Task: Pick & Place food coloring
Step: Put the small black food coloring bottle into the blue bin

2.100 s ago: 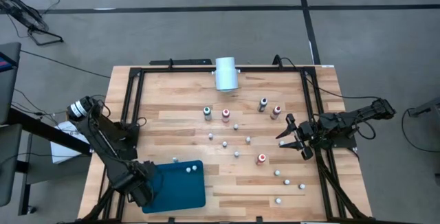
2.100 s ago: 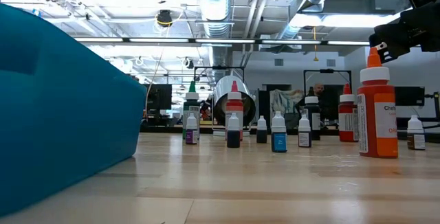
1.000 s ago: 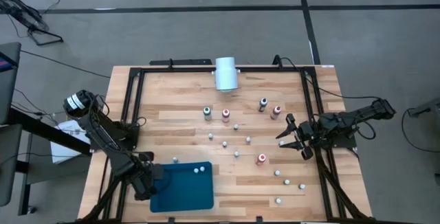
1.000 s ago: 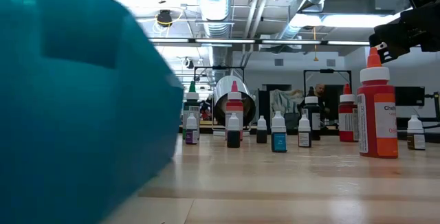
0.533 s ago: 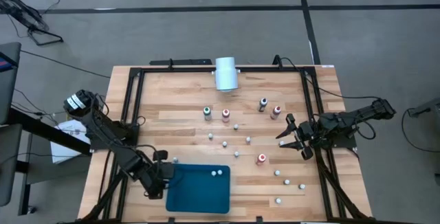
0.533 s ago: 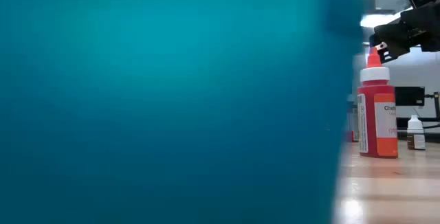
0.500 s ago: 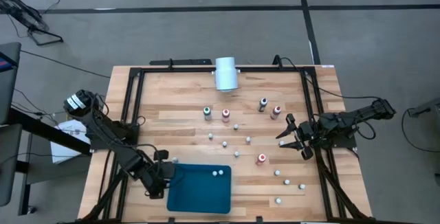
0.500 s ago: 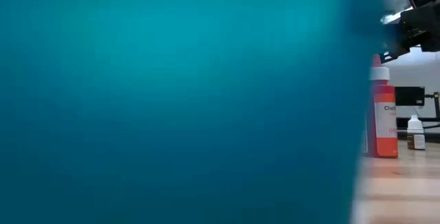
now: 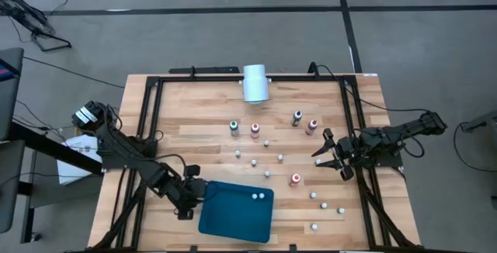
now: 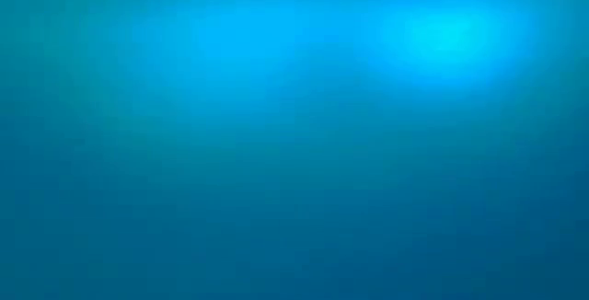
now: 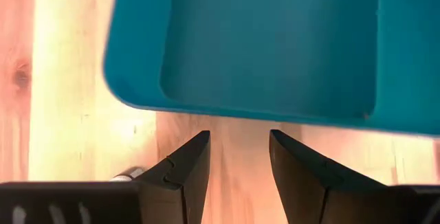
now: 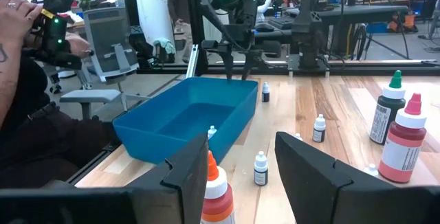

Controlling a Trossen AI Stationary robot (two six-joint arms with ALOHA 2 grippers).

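Small white-capped food coloring bottles [image 9: 266, 143] stand scattered on the wooden table, with taller ones [image 9: 255, 129] toward the far side. Two tiny bottles [image 9: 258, 196] stand inside the teal tray [image 9: 233, 214], which rests flat near the table's near edge. My left gripper [image 9: 192, 195] is part open and points steeply down at the tray's left rim [image 11: 240, 110]. Its tips [image 11: 204, 136] stop just short of the rim, with wood showing between. My right gripper [image 9: 326, 150] hovers part open at the table's right side, to the right of a red bottle [image 12: 216, 196].
A white cylinder [image 9: 255, 82] lies at the far edge. The tray [image 10: 294, 134] fills the whole low view. Black frame rails [image 9: 151, 121] run along the table's sides. A person [image 12: 27, 80] sits beyond the table's near side. Bare wood lies left of the tray.
My left gripper has swept toward the table's right edge along the near side. The tray has slid right along the table ahead of it and turned slightly, and it now covers the low camera. The two bottles inside rode along.
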